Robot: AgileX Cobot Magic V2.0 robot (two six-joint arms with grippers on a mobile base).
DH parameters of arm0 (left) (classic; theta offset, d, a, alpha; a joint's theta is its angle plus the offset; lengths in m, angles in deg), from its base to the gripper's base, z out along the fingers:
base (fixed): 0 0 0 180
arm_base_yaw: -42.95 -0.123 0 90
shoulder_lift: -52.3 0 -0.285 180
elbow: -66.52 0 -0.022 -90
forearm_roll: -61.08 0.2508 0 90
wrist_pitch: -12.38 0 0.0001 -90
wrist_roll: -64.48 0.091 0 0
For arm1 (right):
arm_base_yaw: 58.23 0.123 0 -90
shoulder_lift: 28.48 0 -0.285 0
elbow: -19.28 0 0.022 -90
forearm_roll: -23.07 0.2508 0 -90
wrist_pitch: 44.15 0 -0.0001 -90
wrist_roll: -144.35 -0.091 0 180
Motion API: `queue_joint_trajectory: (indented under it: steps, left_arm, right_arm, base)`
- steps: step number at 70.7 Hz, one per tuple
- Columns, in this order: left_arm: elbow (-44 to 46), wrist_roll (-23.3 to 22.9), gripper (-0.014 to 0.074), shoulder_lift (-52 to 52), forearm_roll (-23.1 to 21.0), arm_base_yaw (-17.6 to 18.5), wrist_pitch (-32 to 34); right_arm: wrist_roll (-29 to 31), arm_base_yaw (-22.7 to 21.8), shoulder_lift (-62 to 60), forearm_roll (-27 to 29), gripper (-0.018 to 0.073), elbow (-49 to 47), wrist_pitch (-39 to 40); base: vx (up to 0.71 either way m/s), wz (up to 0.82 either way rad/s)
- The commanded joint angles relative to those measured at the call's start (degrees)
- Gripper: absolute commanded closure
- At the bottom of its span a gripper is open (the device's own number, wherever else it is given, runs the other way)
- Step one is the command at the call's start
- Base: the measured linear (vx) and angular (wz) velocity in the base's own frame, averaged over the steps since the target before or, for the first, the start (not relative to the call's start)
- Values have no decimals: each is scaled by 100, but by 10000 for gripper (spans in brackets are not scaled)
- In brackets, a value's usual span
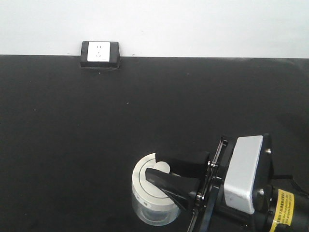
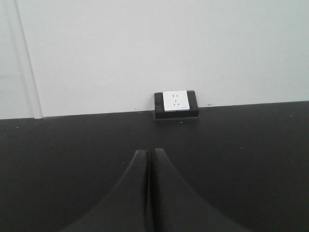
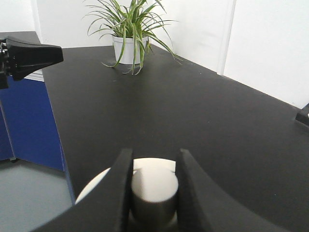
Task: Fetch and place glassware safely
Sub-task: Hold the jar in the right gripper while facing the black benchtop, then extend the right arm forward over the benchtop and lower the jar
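The glassware, a squat clear jar point(image 1: 153, 212) with a round cream-white lid point(image 1: 143, 182), sits low in the front view, near the table's front edge. My right gripper point(image 1: 159, 168) reaches in from the right and is shut on the lid's central knob point(image 3: 154, 186); one black finger point(image 3: 120, 188) presses each side of it. Whether the jar rests on the table or hangs just above it cannot be told. My left gripper point(image 2: 149, 152) is shut with nothing in it and points at the back wall, far from the jar.
A black-and-white socket box point(image 1: 100, 53) stands at the table's point(image 1: 72, 125) back edge against the wall. A potted plant point(image 3: 129, 36) is at a far corner. Beside the table edge are a blue panel point(image 3: 29, 121) and grey floor point(image 3: 29, 193).
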Motion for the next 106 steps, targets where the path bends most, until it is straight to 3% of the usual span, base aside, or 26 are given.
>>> queue_joint_trajectory:
  steps: [1, 61, 71, 82, 106]
  left_arm:
    - [154, -48, 603, 62, -53, 30, 395]
    - [154, -48, 603, 62, -53, 30, 395]
    - [154, -48, 603, 62, -53, 30, 395]
    - [154, -48, 603, 62, -53, 30, 395]
    - [154, -48, 603, 62, -53, 30, 395]
  right_arm:
    - [7, -6, -78, 147, 563, -181, 502]
    - [12, -6, -78, 265, 563, -181, 512]
    - [226, -26, -64, 828, 561, -223, 436]
    - [992, -26, 141, 1376, 560, -502, 171]
    - [1432, -26, 1356, 1494, 560, -1576, 114]
  base:
    - [0, 0]
    - [0, 0]
    - [0, 0]
    - [0, 0]
    - [0, 0]
